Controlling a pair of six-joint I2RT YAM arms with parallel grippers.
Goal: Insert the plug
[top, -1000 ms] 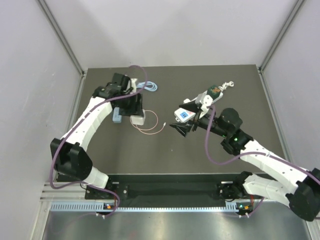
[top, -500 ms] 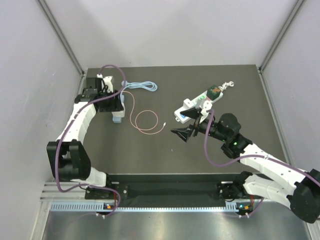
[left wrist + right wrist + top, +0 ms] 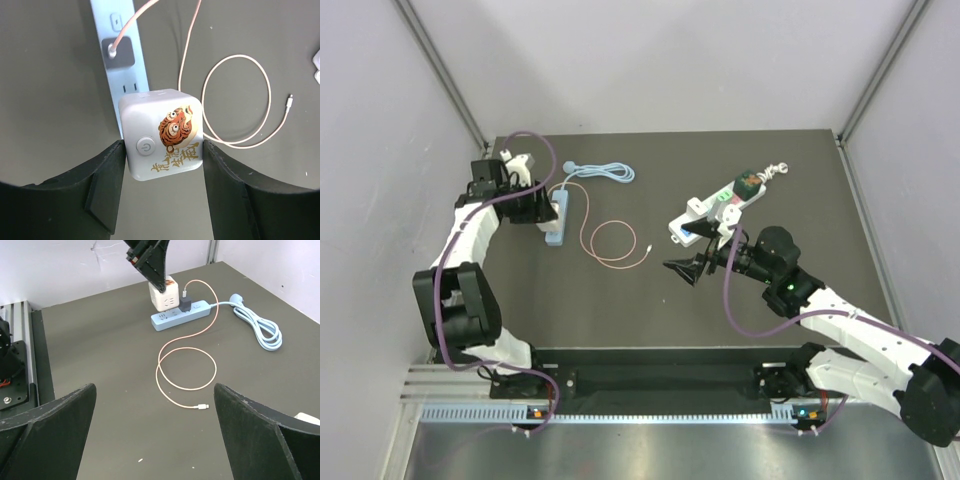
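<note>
Plastic cube (image 3: 162, 134), white and smooth, sits clamped between the two black fingers of my left pincer (image 3: 162, 150), which press on its two opposite flat sides. It is in the middle of the left wrist view, over the pale blue power strip (image 3: 125, 75) that runs up to the top of the frame. In the right wrist view it shows at the upper middle, touching or just above the strip beside a black charger (image 3: 186, 302). I cannot tell whether its prongs are in.

I judge it light and rigid, with slick faces that could twist in a loose grip. The flat sides are the place to hold it, and a straight push should do.

Its top carries a round button (image 3: 145, 146) with a power symbol and an orange tiger drawing (image 3: 175, 127) over gold characters I cannot read.

My right pincer (image 3: 155, 425) hangs wide apart and empty, low in its own view, above a pink cable (image 3: 187, 370).
</note>
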